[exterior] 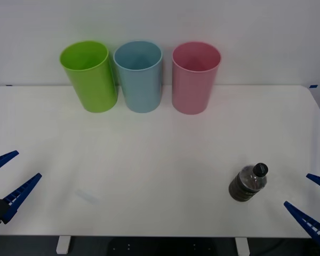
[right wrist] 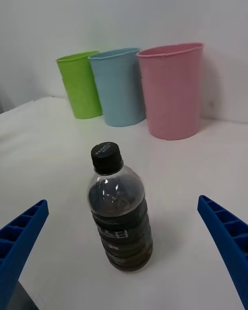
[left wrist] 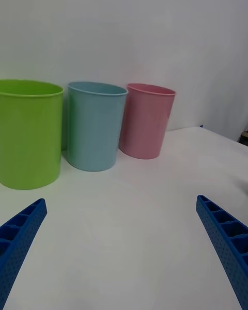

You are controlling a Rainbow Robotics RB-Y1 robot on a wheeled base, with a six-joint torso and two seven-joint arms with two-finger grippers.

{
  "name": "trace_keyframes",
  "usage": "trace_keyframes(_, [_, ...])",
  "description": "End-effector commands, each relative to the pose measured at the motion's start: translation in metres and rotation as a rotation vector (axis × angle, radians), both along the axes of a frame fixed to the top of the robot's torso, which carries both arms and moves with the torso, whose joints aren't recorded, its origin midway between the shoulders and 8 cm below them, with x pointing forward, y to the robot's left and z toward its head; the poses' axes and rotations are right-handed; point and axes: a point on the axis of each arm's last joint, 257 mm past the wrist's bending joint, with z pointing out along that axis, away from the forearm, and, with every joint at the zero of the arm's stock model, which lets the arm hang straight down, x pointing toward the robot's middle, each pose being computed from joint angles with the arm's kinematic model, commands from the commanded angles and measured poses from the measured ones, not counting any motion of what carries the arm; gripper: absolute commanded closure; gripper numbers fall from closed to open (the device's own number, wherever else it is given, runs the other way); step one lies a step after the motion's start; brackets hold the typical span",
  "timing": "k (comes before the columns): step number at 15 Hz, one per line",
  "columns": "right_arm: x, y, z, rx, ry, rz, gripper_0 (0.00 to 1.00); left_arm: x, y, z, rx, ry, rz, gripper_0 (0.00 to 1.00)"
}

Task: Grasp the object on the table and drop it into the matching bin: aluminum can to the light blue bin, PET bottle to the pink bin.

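- Right end effector (right wrist: 124, 248): fingers are spread wide, with the PET bottle (right wrist: 120, 212) framed between them, untouched.
- PET bottle: positioned upright on the white surface (exterior: 160, 160), near its front right edge.
- Left end effector (exterior: 4, 181): held spread at the front left.
- Pink bin (exterior: 195, 77), light blue bin (exterior: 139, 76) and lime green bin (exterior: 90, 74): lined up at the far edge.

Plain white wall (exterior: 256, 26) — evenly lit

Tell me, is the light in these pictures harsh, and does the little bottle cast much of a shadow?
Front view: soft, even light, the PET bottle casting hardly any shadow on the table. Right wrist view: only a faint shade at the bottle's base, small glints on its plastic. Left wrist view: the bins look evenly lit, pale shadows at their feet.
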Motion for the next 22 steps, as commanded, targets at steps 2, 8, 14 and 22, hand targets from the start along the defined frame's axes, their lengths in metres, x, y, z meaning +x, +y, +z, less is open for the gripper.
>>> trace_keyframes(2, [-0.003,-0.003,-0.016,-0.058,-0.019,-0.019,0.0,0.0,0.0,0.0,0.0,0.0,0.0,0.0])
trace_keyframes(8, [0.0,0.001,-0.045,-0.048,0.015,-0.028,0.0,0.0,0.0,0.0,0.0,0.0,0.0,0.0])
trace_keyframes(14, [0.013,0.014,-0.067,-0.043,0.055,-0.06,0.0,0.0,0.0,0.0,0.0,0.0,0.0,0.0])
trace_keyframes(22, [0.034,0.039,-0.077,-0.027,0.048,-0.09,0.0,0.0,0.0,0.0,0.0,0.0,0.0,0.0])
